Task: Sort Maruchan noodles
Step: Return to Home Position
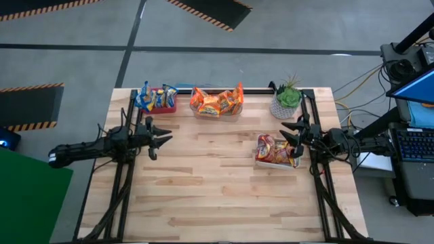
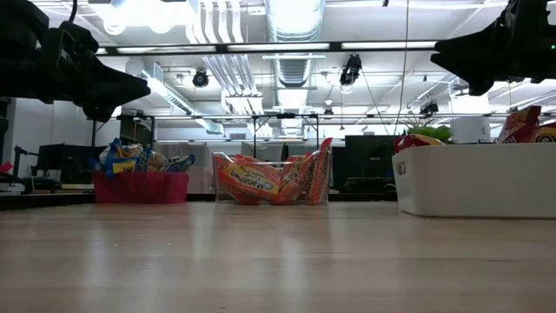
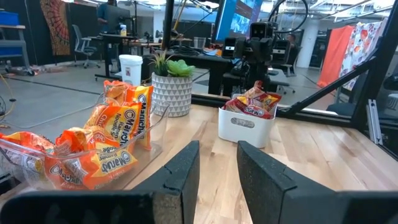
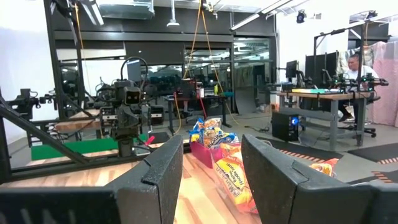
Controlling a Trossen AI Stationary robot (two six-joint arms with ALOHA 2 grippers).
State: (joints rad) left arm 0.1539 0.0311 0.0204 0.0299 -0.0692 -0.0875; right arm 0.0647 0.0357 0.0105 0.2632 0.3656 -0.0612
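Red bin point(image 2: 139, 187): we saw blue noodle packets point(image 2: 130, 159) heaped inside, far left.
Transparent bin point(image 2: 217, 174): we saw orange noodle packets point(image 2: 252, 181) upright, centre.
White bin point(image 2: 473, 178): near right; red noodle packets point(image 2: 521, 123) topped its rim.
Left end effector point(image 2: 130, 87), right end effector point(image 2: 447, 59): hung above the desk point(image 2: 261, 261).

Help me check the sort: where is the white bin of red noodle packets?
High view: the white rectangular plastic bin sits on the right of the wooden table, near the potted green plant.

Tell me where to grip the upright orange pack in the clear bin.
Take the pack by its top edge, from straight above: it stands on end at the bin's wall, top above the rim, lower part hemmed in by other packs.
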